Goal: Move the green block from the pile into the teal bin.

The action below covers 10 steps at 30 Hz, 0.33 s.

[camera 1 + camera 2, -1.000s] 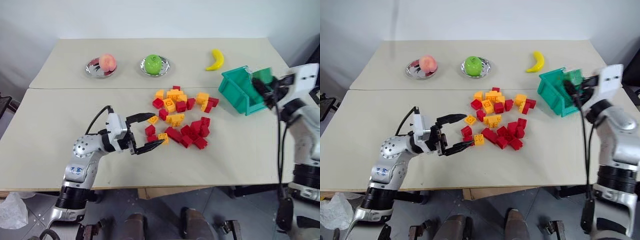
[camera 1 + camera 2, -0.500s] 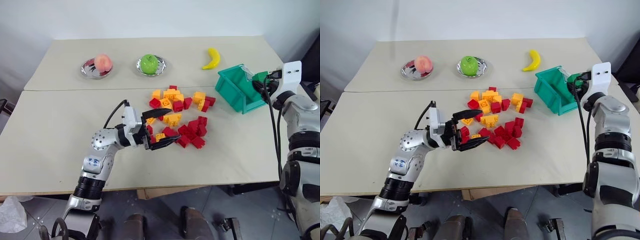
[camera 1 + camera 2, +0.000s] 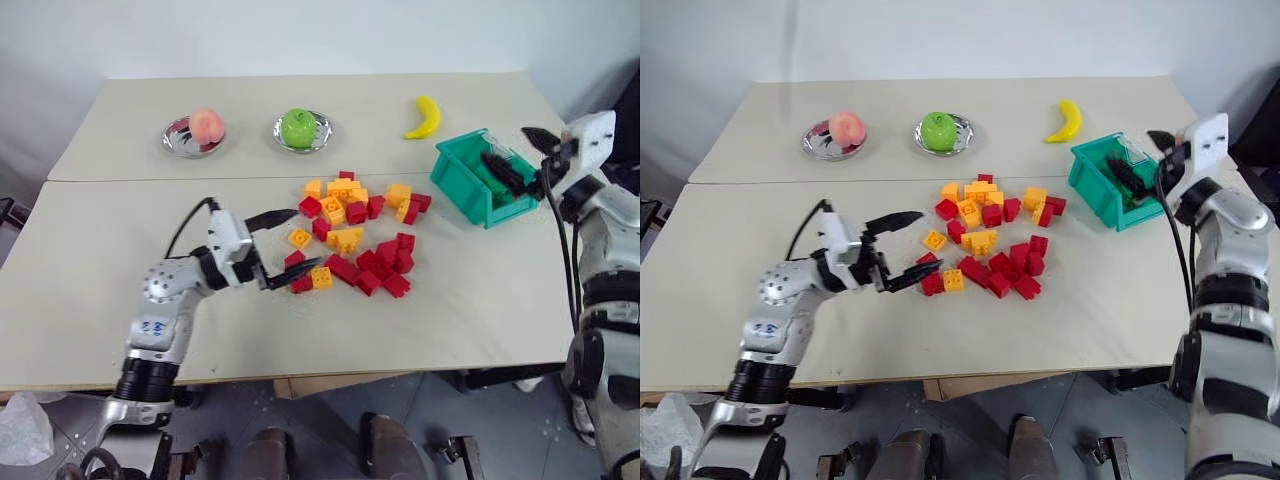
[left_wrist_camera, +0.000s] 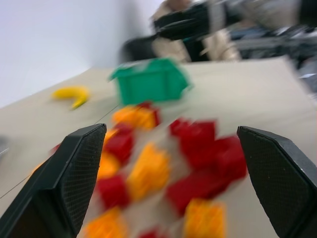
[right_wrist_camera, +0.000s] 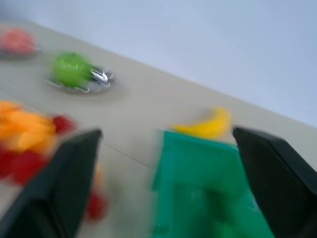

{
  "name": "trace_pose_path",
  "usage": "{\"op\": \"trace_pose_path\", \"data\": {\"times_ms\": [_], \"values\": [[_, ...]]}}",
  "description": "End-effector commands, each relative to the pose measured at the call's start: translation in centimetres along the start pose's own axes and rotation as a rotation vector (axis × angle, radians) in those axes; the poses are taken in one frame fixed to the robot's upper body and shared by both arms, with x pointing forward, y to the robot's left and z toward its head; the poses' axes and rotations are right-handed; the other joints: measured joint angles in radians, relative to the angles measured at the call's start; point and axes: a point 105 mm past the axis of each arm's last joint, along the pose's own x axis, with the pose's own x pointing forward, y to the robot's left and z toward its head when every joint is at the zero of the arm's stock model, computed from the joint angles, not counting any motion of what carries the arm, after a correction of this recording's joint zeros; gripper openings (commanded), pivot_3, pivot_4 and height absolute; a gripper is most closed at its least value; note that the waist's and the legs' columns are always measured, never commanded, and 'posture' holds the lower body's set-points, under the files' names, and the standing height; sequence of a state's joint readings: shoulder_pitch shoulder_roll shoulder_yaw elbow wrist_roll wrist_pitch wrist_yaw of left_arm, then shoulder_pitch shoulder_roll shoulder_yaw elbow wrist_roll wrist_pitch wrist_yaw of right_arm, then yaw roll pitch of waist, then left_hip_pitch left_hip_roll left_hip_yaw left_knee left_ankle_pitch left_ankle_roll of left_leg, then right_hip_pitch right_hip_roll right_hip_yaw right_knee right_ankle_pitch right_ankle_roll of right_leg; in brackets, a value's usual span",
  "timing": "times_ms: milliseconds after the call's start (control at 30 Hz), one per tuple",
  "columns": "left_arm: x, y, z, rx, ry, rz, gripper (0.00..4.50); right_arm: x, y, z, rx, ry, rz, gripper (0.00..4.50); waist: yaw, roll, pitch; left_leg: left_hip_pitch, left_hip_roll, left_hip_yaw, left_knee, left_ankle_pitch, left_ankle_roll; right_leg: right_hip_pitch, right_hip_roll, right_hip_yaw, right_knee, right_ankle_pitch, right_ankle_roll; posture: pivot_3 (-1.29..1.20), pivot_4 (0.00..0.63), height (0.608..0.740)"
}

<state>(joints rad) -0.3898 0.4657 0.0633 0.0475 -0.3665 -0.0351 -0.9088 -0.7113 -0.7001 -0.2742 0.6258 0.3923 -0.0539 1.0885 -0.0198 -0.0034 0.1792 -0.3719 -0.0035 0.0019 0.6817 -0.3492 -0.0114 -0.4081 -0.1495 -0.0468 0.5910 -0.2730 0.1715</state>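
Green block's long axis cannot be told.

Banana (image 3: 423,118), plated apple (image 3: 299,127), plated peach (image 3: 207,125)

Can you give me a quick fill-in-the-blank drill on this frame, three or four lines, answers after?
1. The right gripper hangs over the teal bin with its jaws ____.
2. The banana lies bare on the table, while the peach and the apple each sit on a ____.
3. The bricks in the pile are red and ____.
4. The left gripper is open at the pile's ____ edge.

Answers: open; plate; yellow-orange; left
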Motion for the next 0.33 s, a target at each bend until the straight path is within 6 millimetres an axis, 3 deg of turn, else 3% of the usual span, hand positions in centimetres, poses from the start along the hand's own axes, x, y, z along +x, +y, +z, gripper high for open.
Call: {"op": "trace_pose_path", "data": {"times_ms": [33,133,333], "values": [[-2.1,0.9,0.2,0.067,0.046,0.069,4.50,-2.0,5.2,0.3,-0.010,-0.009,0.245,4.42,0.009,0.000,0.000,0.000,0.000,0.000,0.001,0.000,0.000,0.000,0.000,0.000,0.000,0.000,0.000,0.00,0.150,0.740],[-3.7,1.4,0.0,0.089,0.089,0.100,4.50,-4.2,9.0,-1.3,0.010,0.055,0.378,4.42,0.019,0.000,0.000,0.000,0.001,-0.001,0.001,-0.001,-0.002,0.000,0.000,-0.004,0.001,0.000,0.000,0.00,0.150,0.740],[-5.7,1.8,-0.4,0.079,0.146,0.136,4.50,-5.8,11.3,-3.0,0.043,0.095,0.341,4.42,0.020,0.000,0.000,0.004,0.001,0.002,0.003,-0.001,-0.001,0.003,0.000,-0.003,0.001,0.003,-0.002,0.00,0.150,0.740]]}}
